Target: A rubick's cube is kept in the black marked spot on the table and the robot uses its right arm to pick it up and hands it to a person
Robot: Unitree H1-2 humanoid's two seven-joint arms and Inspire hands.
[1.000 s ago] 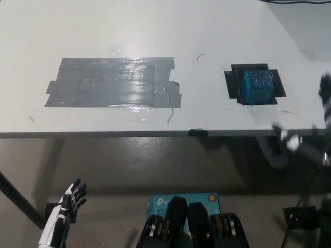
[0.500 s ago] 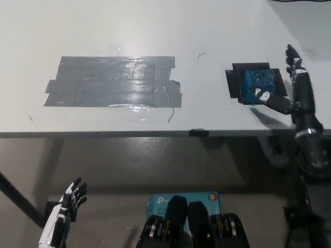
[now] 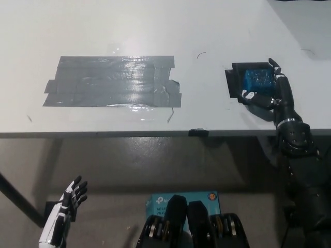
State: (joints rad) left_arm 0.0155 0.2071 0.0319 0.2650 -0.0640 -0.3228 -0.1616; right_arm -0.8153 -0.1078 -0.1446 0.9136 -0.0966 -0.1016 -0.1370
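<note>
A blue Rubik's cube [image 3: 257,79] sits on a black taped square [image 3: 234,82] at the right of the white table [image 3: 155,31]. My black right hand [image 3: 272,91] is against the cube's right and near sides, fingers spread around it and not closed on it. Part of the cube's near edge is hidden behind the hand. My white left hand [image 3: 70,202] hangs open below the table edge at the lower left.
A wide patch of grey tape [image 3: 114,81] covers the table's left middle. The table's front edge [image 3: 155,134] runs across the picture, with a small black clip [image 3: 198,132] on it. A teal box [image 3: 160,202] lies on the floor below.
My right arm has swung in from the right edge, over the table, and its hand has come down beside the cube. The cube has stayed on its spot.
</note>
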